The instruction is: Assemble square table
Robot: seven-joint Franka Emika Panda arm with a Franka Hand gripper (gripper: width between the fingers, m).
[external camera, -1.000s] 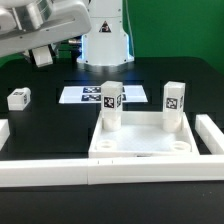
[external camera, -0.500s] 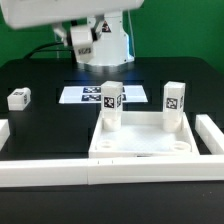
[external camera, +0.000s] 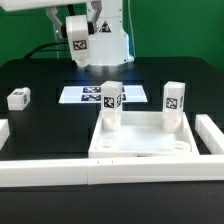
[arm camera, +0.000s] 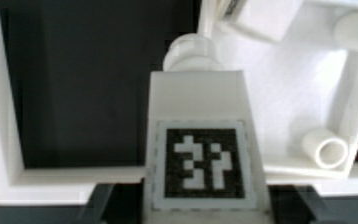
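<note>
The square table top [external camera: 140, 143] lies on the black table with two white tagged legs standing in its far corners, one on the exterior view's left [external camera: 111, 106] and one on the right [external camera: 174, 104]. My gripper [external camera: 79, 36] hangs high above the table top's left side in the exterior view, shut on a third tagged leg [external camera: 80, 27]. In the wrist view the held leg [arm camera: 201, 130] sits between my dark fingers [arm camera: 119, 203], with the table top [arm camera: 291, 95] and one round corner socket [arm camera: 330, 152] beneath it. A fourth leg [external camera: 18, 97] lies loose at the exterior view's left.
The marker board [external camera: 88, 95] lies flat behind the table top. Long white border rails run along the front [external camera: 100, 172], the exterior view's right [external camera: 208, 135] and left edge [external camera: 3, 130]. The robot base [external camera: 105, 40] stands at the back.
My gripper has moved toward the exterior view's right with the leg in it. It has come from the upper left to above the table top's left side. The table top and standing legs have not moved.
</note>
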